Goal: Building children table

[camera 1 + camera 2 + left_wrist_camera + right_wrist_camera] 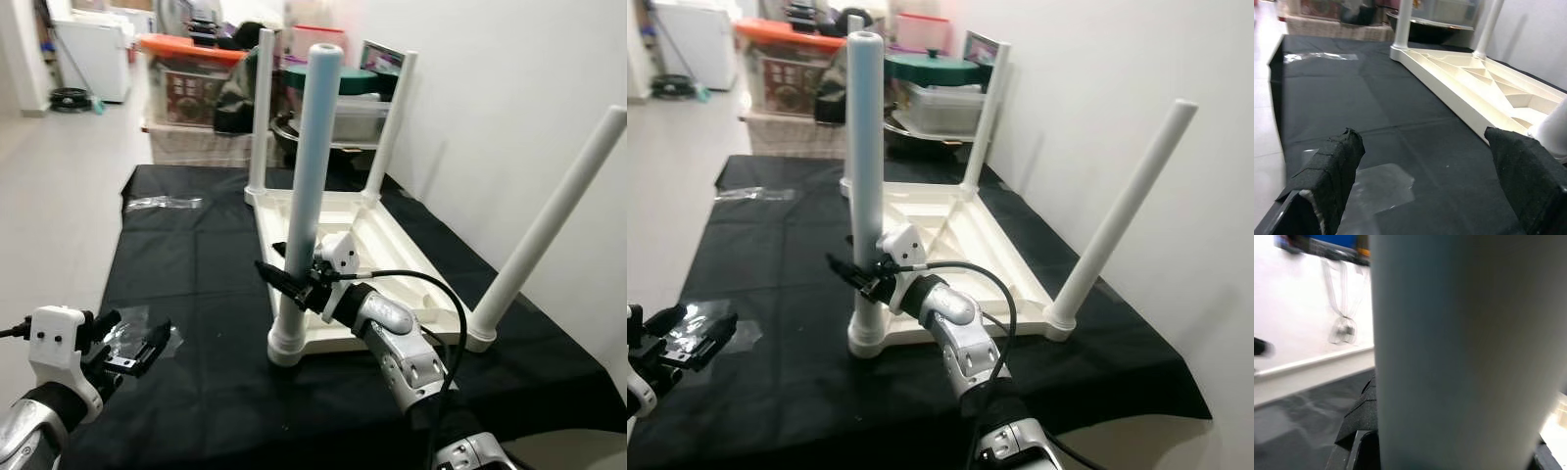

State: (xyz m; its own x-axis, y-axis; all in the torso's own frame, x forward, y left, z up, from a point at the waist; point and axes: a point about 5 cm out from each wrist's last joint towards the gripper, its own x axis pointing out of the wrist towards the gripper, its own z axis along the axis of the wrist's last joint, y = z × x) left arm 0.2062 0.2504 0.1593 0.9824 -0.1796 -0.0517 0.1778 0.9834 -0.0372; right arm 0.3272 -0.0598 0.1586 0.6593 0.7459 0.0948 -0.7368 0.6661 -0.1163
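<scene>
Upside-down white table top on black cloth, four legs up. Right gripper clamped around nearest leg, low on shaft, just above corner socket; leg axis upright, slightly tilted, crossing fingers at right angles. Right arm clearly nearer. Left gripper spread wide, holding nothing, hovering over clear plastic wrapper, well apart from table. Count: four legs, one top, two plastic wrappers.
</scene>
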